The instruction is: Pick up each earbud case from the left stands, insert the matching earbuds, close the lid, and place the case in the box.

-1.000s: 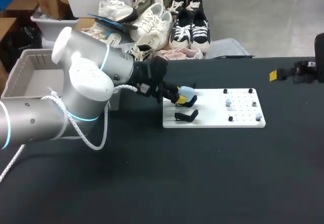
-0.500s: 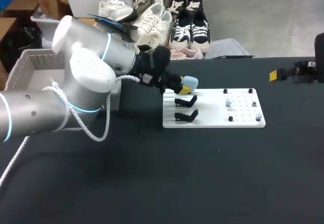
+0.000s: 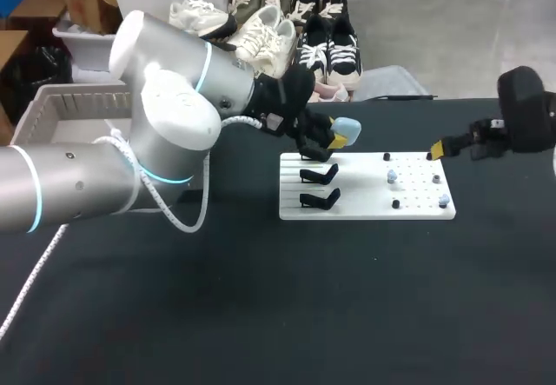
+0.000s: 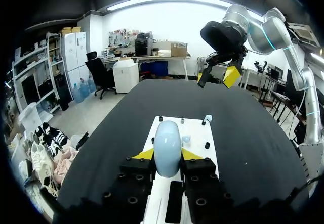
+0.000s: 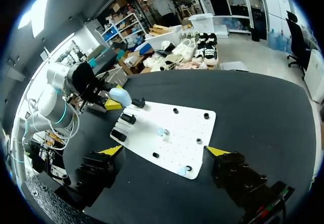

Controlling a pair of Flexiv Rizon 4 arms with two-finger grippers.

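left pincer (image 4: 167, 154) (aloft), clamped; right pincer (image 5: 164, 151) splayed

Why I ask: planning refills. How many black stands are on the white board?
3, in a row on the white board: the far stand by the left pincer, which grips the light blue case; the middle stand and near stand, both bare. None seems hidden.

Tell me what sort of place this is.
Probably a robot test bench: a black table, a white fixture board with stands, and my left claw shut on a pale blue earbud case.
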